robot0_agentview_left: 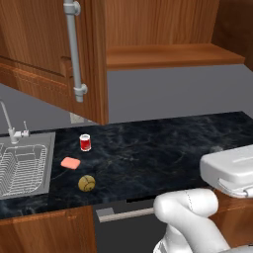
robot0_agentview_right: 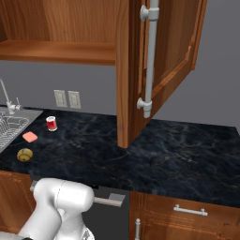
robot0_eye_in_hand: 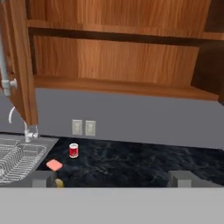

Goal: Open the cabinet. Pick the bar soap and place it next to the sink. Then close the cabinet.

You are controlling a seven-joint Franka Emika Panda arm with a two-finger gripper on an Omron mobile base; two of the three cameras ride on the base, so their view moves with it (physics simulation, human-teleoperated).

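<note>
The cabinet (robot0_agentview_left: pixel 163 29) hangs above the counter with both doors swung open: the left door (robot0_agentview_left: pixel 44 54) and the right door (robot0_agentview_right: pixel 173 51), each with a grey bar handle. Its lower shelf (robot0_eye_in_hand: pixel 122 86) is bare. The salmon-pink bar soap (robot0_agentview_left: pixel 70 162) lies flat on the black counter just right of the sink (robot0_agentview_left: pixel 35 140); it also appears as the bar soap (robot0_agentview_right: pixel 30 136) and the bar soap (robot0_eye_in_hand: pixel 54 165). My gripper (robot0_eye_in_hand: pixel 113 179) is open and holds nothing, back from the counter and facing the open cabinet, with the soap low on its left.
A red can (robot0_agentview_left: pixel 85 142) stands behind the soap and a yellow-brown ball (robot0_agentview_left: pixel 86 183) lies in front of it. A chrome faucet (robot0_agentview_left: pixel 9 123) rises behind the sink. Wall outlets (robot0_agentview_right: pixel 67 99) sit on the grey backsplash. The right door's edge (robot0_agentview_right: pixel 123 93) hangs low over the counter.
</note>
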